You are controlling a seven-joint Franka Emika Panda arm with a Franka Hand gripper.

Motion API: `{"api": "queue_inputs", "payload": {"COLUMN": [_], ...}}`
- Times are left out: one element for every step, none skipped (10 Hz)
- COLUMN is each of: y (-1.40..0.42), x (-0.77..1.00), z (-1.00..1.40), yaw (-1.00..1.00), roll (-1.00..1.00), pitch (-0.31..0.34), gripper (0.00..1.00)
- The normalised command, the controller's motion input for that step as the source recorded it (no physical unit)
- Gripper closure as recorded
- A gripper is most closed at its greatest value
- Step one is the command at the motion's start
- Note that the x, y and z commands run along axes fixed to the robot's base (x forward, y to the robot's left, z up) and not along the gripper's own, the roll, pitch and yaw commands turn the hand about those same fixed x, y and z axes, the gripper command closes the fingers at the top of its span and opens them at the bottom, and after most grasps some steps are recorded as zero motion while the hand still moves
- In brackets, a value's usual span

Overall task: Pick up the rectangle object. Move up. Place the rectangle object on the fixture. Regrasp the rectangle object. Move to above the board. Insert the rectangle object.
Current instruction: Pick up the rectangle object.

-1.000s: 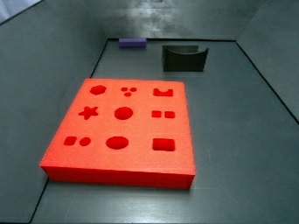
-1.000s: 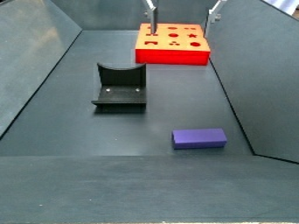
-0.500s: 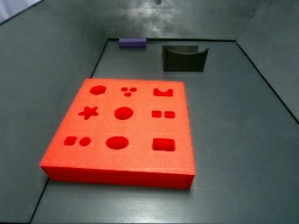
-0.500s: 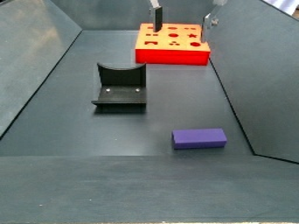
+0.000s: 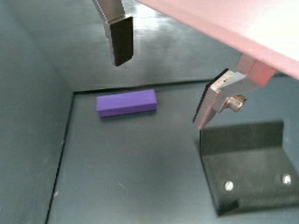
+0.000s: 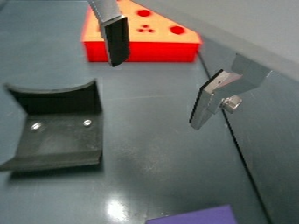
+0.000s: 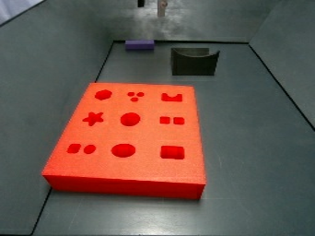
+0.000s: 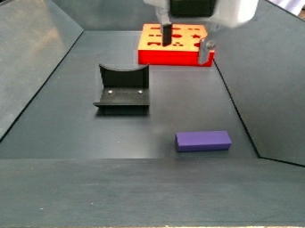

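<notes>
The gripper (image 5: 163, 77) hangs in the air above the floor, its two silver fingers (image 6: 114, 39) spread wide with nothing between them. This open, raised stance suits the first step of the task: judged from the layout, the pick-up is not yet done.

The rectangle object (image 5: 126, 102) lies flat on the dark floor, free of any contact. In a side view it rests beside the fixture (image 8: 123, 89), on the side away from the board (image 8: 176, 44), and well apart from the board. In a wrist view it appears beyond the fixture (image 5: 250, 166), offset from the line between the fingers, so the gripper is not yet centred over it.

The fixture stands upright on its base plate between the rectangle object (image 8: 202, 141) and the board. Its curved recess is empty; two screw heads show on the plate.

The board (image 7: 125, 136) lies flat, away from the fixture (image 7: 192, 60). All its cut-outs (star, circles, squares) appear unfilled.

The next move probably calls for centring over the purple block and then descending.
</notes>
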Motion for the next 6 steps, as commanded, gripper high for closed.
{"api": "queue_inputs", "payload": {"y": [0.09, 0.19, 0.28, 0.32, 0.41, 0.49], "x": [0.0, 0.0, 0.0, 0.0, 0.0, 0.0], "z": [-0.34, -0.39, -0.44, -0.45, -0.38, -0.38], "yaw": [-0.92, -0.81, -0.71, -0.66, -0.53, -0.45], "roll": [0.01, 0.02, 0.03, 0.04, 0.09, 0.09], "pitch": [0.0, 0.0, 0.0, 0.0, 0.016, 0.04], "gripper": [0.0, 0.0, 0.0, 0.0, 0.0, 0.0]}}
